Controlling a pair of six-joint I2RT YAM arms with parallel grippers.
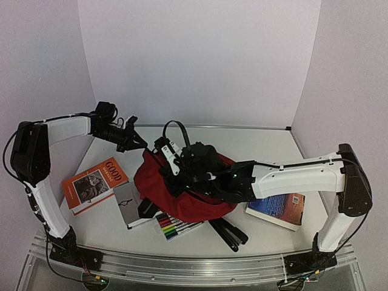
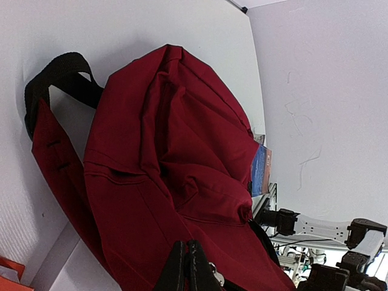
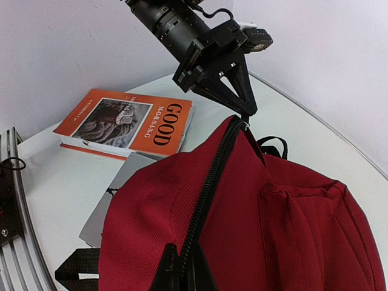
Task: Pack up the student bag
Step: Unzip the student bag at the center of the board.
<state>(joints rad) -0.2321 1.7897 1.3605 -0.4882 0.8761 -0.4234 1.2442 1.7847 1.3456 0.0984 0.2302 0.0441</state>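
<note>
The student bag (image 1: 182, 203), dark red with a black zipper (image 3: 209, 188), stands in the middle of the table and is pulled up into a peak at its left end. My left gripper (image 1: 143, 147) is shut on that peak, where the zipper ends (image 3: 245, 121); in the left wrist view its fingers (image 2: 185, 267) press together against the bag (image 2: 170, 151), with a metal pull beside them. My right gripper (image 3: 188, 273) is shut on the zipper line lower down the bag (image 3: 291, 230). In the top view the right gripper (image 1: 179, 179) sits over the bag's middle.
An orange book (image 1: 94, 182) and a grey notebook (image 1: 128, 203) lie left of the bag. A pack of coloured markers (image 1: 179, 227) and a black tool (image 1: 229, 233) lie in front of it. A blue book (image 1: 279, 209) lies under the right arm. White walls enclose the table.
</note>
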